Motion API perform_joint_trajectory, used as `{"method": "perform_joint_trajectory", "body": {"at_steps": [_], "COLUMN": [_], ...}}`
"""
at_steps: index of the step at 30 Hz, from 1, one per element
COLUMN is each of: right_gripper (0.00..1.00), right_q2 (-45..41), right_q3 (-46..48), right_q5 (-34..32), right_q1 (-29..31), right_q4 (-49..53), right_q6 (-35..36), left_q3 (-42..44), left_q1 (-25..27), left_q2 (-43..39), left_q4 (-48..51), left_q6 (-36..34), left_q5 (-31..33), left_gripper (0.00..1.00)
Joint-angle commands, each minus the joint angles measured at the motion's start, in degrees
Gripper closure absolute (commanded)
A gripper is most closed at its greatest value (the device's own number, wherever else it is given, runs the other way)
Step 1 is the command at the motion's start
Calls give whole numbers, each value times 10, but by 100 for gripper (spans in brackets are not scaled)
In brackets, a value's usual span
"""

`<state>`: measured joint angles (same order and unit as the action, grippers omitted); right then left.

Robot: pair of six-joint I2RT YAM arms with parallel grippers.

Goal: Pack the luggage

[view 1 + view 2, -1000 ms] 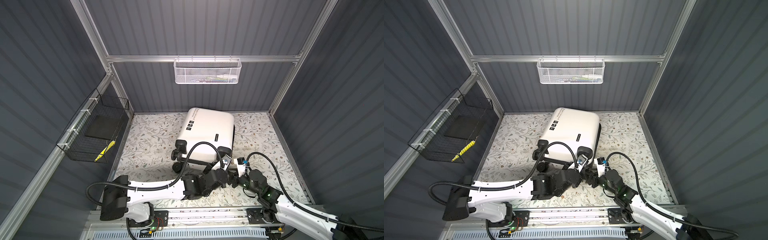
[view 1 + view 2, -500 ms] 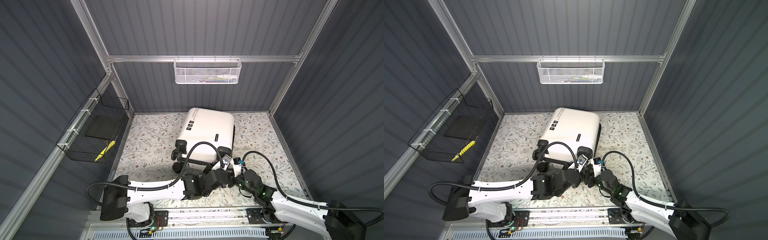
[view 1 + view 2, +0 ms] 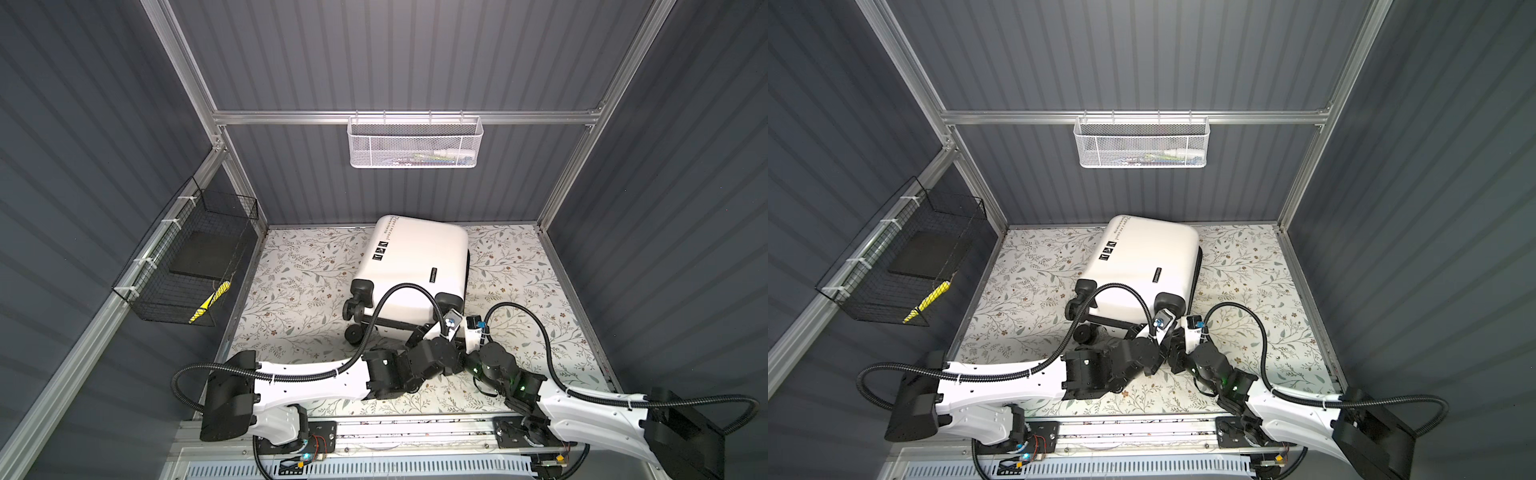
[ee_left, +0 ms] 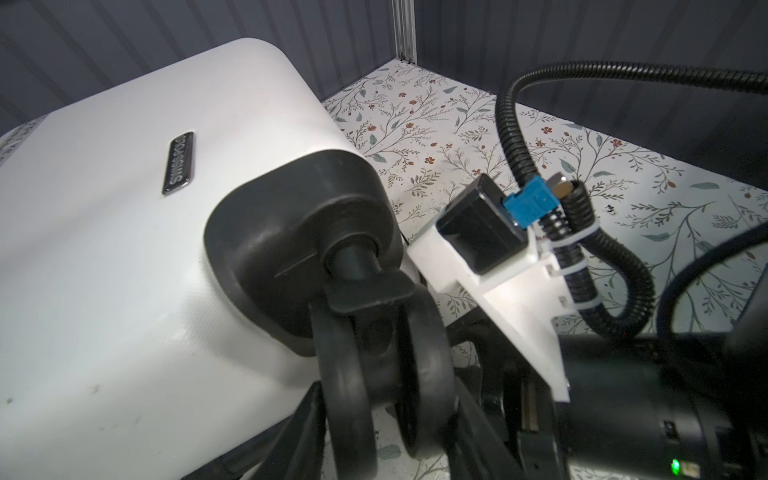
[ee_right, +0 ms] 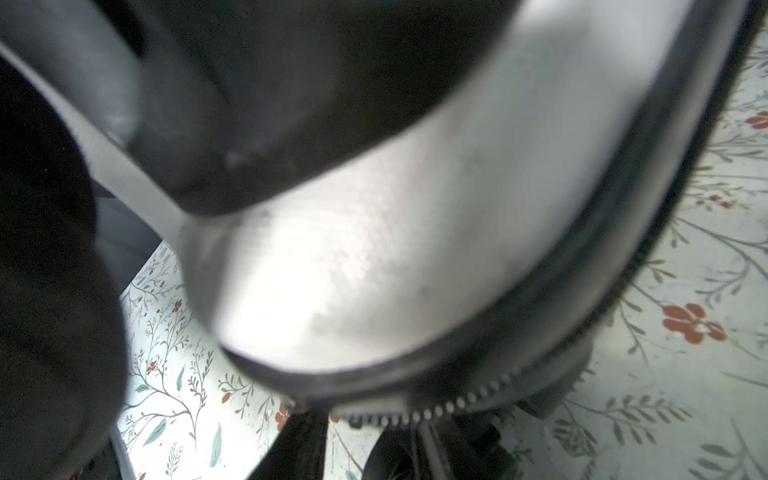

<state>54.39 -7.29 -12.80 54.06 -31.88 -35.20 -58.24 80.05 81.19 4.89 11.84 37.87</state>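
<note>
Two pairs of jaws meet at the near right corner of the luggage [image 3: 415,266]. Left jaws: in the left wrist view their dark fingers [image 4: 305,432] stand on both sides of the black double wheel [image 4: 386,374] of that corner and pinch it. Right jaws: the right wrist view is v. close and blurred. Dark fingers [image 5: 301,449] sit just beside the zipper teeth [image 5: 478,397] at the shell's rounded edge, but spread or pressed together I cannot tell. The luggage is closed and lies flat on the floral counter [image 3: 299,299], approx. in the middle, wheels toward the robot, other end near the back wall. White mesh basket [image 3: 413,143] hangs on the back rail and black wire basket [image 3: 187,266] on the left wall, both well apart from the luggage.
</note>
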Motion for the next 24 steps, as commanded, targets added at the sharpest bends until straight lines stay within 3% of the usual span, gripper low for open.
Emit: {"method": "perform_joint_trajectory", "body": {"at_steps": [1, 16, 24], "right_gripper": [68, 75, 98], "right_q2": [0, 58, 65], "right_q3": [-17, -48, -47], "right_q5": [-64, -132, -167], "right_q1": [17, 62, 64], "right_q4": [-43, -81, -80], "right_q6": [-12, -14, -46], "left_q3": [-43, -36, -23], "left_q1": [11, 11, 11], "left_q2": [-23, -30, -38], "left_q4": [-124, -127, -131], "left_q6": [-11, -10, -5], "left_q5": [-43, -42, -40], "left_gripper": [100, 100, 100]}}
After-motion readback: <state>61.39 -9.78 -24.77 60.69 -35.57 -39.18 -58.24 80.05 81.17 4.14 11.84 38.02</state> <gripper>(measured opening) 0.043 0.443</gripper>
